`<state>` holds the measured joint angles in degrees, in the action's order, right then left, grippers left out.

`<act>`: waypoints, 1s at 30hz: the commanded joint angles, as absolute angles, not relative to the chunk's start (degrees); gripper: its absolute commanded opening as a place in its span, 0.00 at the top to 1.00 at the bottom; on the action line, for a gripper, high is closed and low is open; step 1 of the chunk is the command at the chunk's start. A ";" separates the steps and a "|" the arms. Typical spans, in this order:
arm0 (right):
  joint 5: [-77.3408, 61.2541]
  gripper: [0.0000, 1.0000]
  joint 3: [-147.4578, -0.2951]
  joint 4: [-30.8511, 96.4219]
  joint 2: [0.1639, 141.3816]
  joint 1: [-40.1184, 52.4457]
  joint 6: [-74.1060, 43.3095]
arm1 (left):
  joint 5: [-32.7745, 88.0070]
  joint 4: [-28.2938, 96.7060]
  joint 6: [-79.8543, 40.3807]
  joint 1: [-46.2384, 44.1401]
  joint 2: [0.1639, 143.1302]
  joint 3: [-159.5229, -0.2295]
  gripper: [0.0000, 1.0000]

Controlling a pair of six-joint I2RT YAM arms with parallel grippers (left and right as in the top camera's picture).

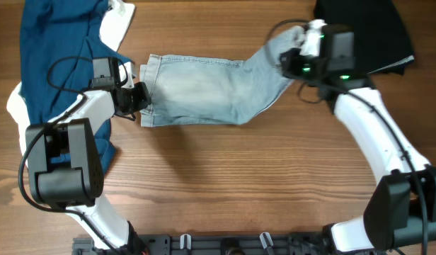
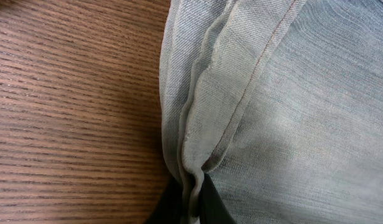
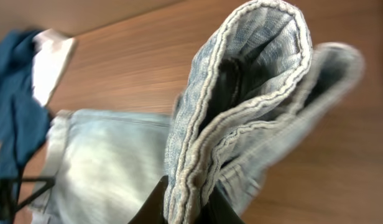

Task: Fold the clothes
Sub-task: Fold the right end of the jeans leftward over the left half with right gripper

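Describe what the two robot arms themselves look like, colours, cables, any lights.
Both arms have smooth white shell links joined by boxy black joint housings. The left arm carries a thin black cable looping near its wrist. The right arm shows small green lights on its black wrist block. The jaws are black on both.

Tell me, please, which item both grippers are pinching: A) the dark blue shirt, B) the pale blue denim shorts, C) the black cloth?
B: the left gripper clamps one end of the pale blue denim shorts, and the right gripper holds the hemmed leg end raised off the wooden table.
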<state>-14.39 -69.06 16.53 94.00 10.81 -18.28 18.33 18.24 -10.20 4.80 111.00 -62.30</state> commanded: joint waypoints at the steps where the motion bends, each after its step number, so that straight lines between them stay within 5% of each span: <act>1: -10.81 0.93 -70.19 13.23 93.45 18.35 -15.05 | 13.72 20.93 -10.98 5.23 114.32 -58.94 0.96; 14: -10.41 0.93 -72.42 -6.42 105.08 32.80 -18.06 | 13.69 20.10 -11.20 3.86 114.32 -58.94 0.96; 24: -14.13 0.92 -85.21 -6.87 116.44 39.27 -18.20 | 13.69 18.61 -12.47 3.86 114.32 -58.94 0.96; 28: -11.62 0.29 -85.19 -7.16 116.57 40.51 -19.03 | 13.69 18.61 -12.47 3.86 114.32 -58.94 0.96; 29: -11.64 0.01 -85.19 -7.09 116.57 40.49 -19.70 | 13.69 18.65 -12.49 3.86 114.32 -58.94 0.96; 30: -11.62 0.01 -85.19 -6.94 116.57 40.49 -19.66 | 13.69 18.65 -12.47 3.86 114.32 -58.94 0.96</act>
